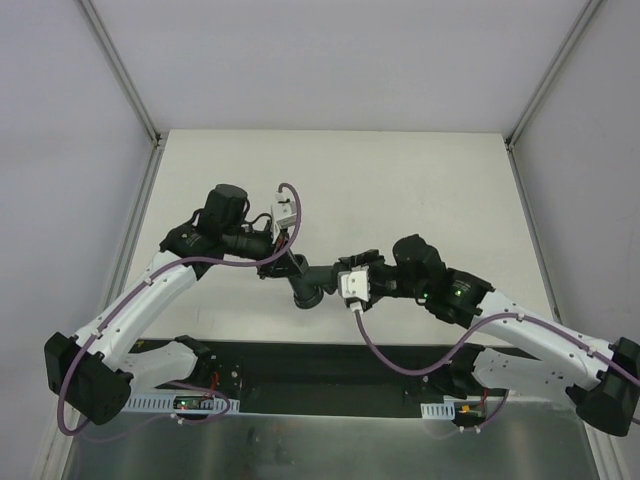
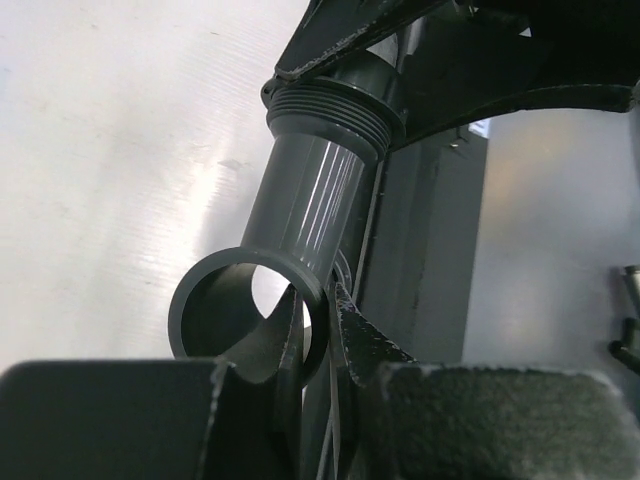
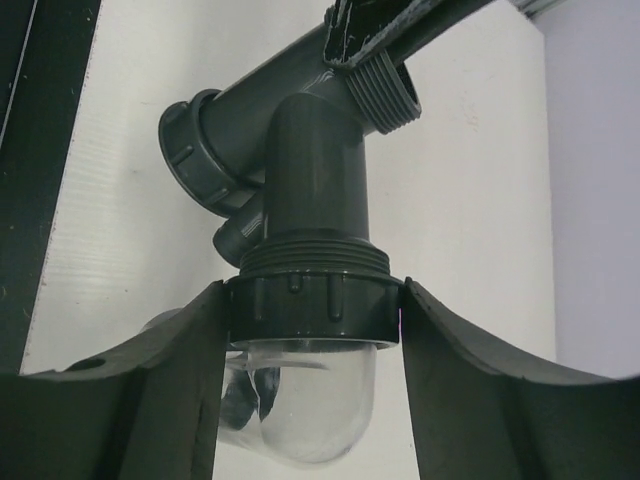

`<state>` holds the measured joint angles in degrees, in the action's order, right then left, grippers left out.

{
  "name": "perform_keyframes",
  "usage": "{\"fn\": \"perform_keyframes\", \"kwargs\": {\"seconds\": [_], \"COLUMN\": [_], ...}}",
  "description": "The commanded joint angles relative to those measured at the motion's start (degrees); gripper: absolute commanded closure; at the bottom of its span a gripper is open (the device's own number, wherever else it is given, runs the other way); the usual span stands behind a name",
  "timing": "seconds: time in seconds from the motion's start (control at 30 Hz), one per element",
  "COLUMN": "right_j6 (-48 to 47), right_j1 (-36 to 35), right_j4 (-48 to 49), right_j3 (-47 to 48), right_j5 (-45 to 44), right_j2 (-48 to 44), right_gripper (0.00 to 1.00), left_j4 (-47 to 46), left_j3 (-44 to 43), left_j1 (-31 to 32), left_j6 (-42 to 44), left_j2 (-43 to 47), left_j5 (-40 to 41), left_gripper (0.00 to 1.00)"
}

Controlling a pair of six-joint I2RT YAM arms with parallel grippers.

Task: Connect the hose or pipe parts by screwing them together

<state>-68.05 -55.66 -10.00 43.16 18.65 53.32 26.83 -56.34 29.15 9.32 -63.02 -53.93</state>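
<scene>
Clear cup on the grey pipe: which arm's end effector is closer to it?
Right. The right end effector clamps the collar holding the clear cup; the left end effector grips the pipe fitting on another branch.

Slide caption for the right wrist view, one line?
Right end effector grips the clear-domed connector on the grey branched fitting, which the left end effector holds.

White matte table top. Pale grey enclosure walls on three sides, with silver frame rails running down to the table's far corners. Black base plate along the near edge. White slotted cable ducts at the plate's front edge, left and right. Brushed metal sheet nearest the camera.
</scene>
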Motion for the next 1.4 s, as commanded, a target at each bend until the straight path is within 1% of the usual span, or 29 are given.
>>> {"fn": "perform_keyframes", "kwargs": {"seconds": [0.0, 0.03, 0.1, 0.13, 0.17, 0.2, 0.23, 0.3, 0.33, 0.4, 0.47, 0.53, 0.57, 0.6, 0.67, 0.7, 0.77, 0.8, 0.83, 0.87, 0.9, 0.93, 0.97, 1.1, 1.13, 1.23, 1.27, 1.33, 1.37], "right_j6": [19.38, 22.93, 31.36, 38.10, 43.30, 48.05, 58.11, 67.39, 76.66, 84.97, 96.36, 102.56, 106.25, 111.77, 114.63, 113.07, 109.29, 105.97, 98.71, 93.42, 88.67, 79.66, 76.00, 57.90, 48.02, 29.62, 20.33, 14.91, 10.53], "right_j1": [2.21, 4.05, 6.86, 10.88, 12.75, 16.77, 18.55, 22.94, 24.01, 26.12, 27.35, 29.20, 29.90, 30.95, 32.10, 33.32, 34.21, 34.65, 34.65, 34.65, 34.57, 34.48, 34.48, 31.95, 30.71, 24.12, 20.97, 18.58, 16.39], "right_j4": [8.38, 9.72, 18.91, 21.92, 25.52, 33.65, 37.38, 44.50, 46.80, 54.42, 58.67, 66.31, 68.77, 76.02, 80.82, 81.36, 80.84, 77.01, 73.14, 63.10, 57.95, 53.64, 47.42, 42.87, 42.87, 38.06, 32.29, 23.07, 20.22], "right_j3": [2.29, 1.85, -0.17, -1.05, -1.93, -4.02, -4.57, -3.96, -3.61, -3.43, -2.73, -1.50, -1.24, -1.32, -2.81, -3.34, -5.53, -6.15, -6.24, -5.55, -5.10, -4.84, -4.49, -6.66, -7.81, -11.60, -11.52, -8.89, -8.01], "right_j5": [3.57, 6.37, 10.41, 16.70, 18.59, 20.35, 24.63, 26.86, 29.48, 31.08, 34.59, 37.84, 38.73, 39.35, 37.61, 35.51, 33.65, 32.42, 29.63, 28.21, 26.62, 22.95, 21.35, 19.93, 20.02, 18.53, 17.39, 13.70, 13.17], "right_j2": [3.36, 4.24, 5.38, 7.04, 7.93, 8.81, 11.52, 14.52, 17.58, 22.15, 25.94, 32.00, 33.76, 35.87, 35.89, 33.80, 30.63, 26.53, 24.22, 21.76, 17.13, 14.99, 13.06, 2.35, 0.31, -7.95, -10.58, -11.83, -12.36], "right_gripper": [0.66, 0.67, 0.66, 0.66, 0.66, 0.66, 0.68, 0.70, 0.72, 0.73, 0.64, 0.57, 0.57, 0.56, 0.35, 0.28, 0.25, 0.22, 0.15, 0.11, 0.06, 0.04, 0.04, 0.04, 0.04, 0.04, 0.04, 0.03, 0.03], "left_j4": [-4.86, -4.77, -4.94, -5.12, -5.12, -6.08, -6.87, -10.37, -11.87, -13.99, -15.31, -16.10, -16.45, -16.55, -15.85, -15.15, -13.83, -13.39, -12.95, -12.51, -11.72, -11.28, -10.84, -8.82, -8.55, -7.06, -6.97, -6.44, -6.35], "left_j3": [-1.23, -1.49, -1.15, -0.54, -0.01, 1.13, 1.84, 4.11, 4.74, 6.14, 6.41, 7.47, 7.82, 8.08, 7.82, 7.47, 7.12, 6.86, 6.59, 6.33, 5.89, 5.63, 5.28, 1.94, 1.32, -1.05, -2.01, -2.98, -3.95], "left_j1": [0.30, 0.56, 1.43, 2.14, 3.01, 3.46, 3.55, 3.72, 3.90, 4.16, 4.51, 5.22, 5.22, 5.22, 5.22, 5.13, 4.96, 4.78, 4.34, 4.08, 3.73, 3.46, 2.50, -0.40, -0.93, -1.81, -1.90, -2.69, -2.87], "left_j6": [9.03, 9.83, 12.63, 13.87, 15.01, 16.76, 17.22, 17.83, 17.66, 17.05, 16.96, 17.92, 17.75, 17.14, 16.00, 15.38, 14.33, 12.41, 11.69, 10.81, 9.15, 8.35, 6.26, -1.13, -2.71, -6.85, -8.60, -9.23, -12.28], "left_j2": [2.38, 2.21, 2.12, 2.38, 2.99, 3.34, 3.69, 5.10, 5.63, 6.60, 6.86, 7.21, 7.47, 7.30, 6.17, 5.64, 4.41, 4.14, 3.79, 3.61, 3.44, 3.43, 3.00, 1.15, 0.37, -0.17, -0.08, -0.34, -0.52], "left_j5": [2.07, 2.34, 4.79, 6.02, 7.25, 9.09, 9.72, 10.68, 10.95, 11.57, 13.41, 14.46, 14.73, 14.91, 16.22, 16.23, 16.14, 16.14, 15.88, 15.18, 14.74, 13.78, 13.24, 6.32, 5.08, -0.46, -1.26, -3.63, -4.25], "left_gripper": [1.00, 1.00, 1.00, 1.00, 1.00, 1.00, 1.00, 1.00, 1.00, 1.00, 1.00, 1.00, 1.00, 1.00, 1.00, 1.00, 1.00, 1.00, 1.00, 1.00, 1.00, 1.00, 1.00, 1.00, 1.00, 1.00, 1.00, 1.00, 1.00]}}
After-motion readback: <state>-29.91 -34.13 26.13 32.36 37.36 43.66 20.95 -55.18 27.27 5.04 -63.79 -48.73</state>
